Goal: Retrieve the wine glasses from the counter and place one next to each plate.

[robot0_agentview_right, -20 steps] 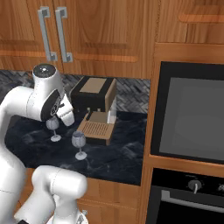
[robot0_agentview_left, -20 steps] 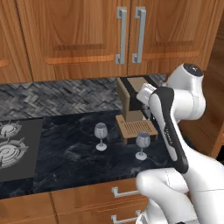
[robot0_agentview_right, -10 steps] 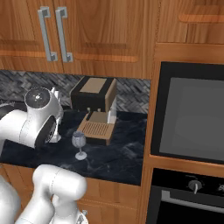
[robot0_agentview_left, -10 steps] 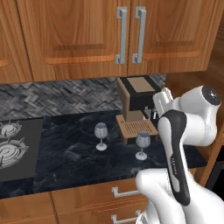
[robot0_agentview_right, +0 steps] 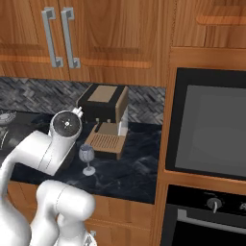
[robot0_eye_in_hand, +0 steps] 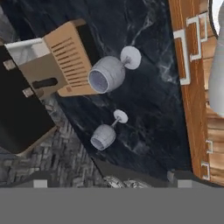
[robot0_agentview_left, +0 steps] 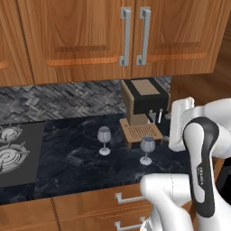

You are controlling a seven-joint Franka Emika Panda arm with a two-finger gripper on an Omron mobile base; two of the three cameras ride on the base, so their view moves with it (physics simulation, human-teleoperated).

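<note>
Below the hand camera, two wine glasses stand upright on the black marble counter [robot0_agentview_left: 76, 158], stems vertical. Nearer wine glass [robot0_eye_in_hand: 111, 71] sits just beside the coffee machine's [robot0_agentview_left: 143, 103] slatted drip tray [robot0_eye_in_hand: 70, 61]; farther wine glass [robot0_eye_in_hand: 106, 131] stands apart, toward the gas hob [robot0_agentview_left: 13, 153]. Both are clear, grey-tinted, round-footed. Gripper jaws are spread wide, holding nothing; a descent onto the nearer bowl seems likeliest.
</note>
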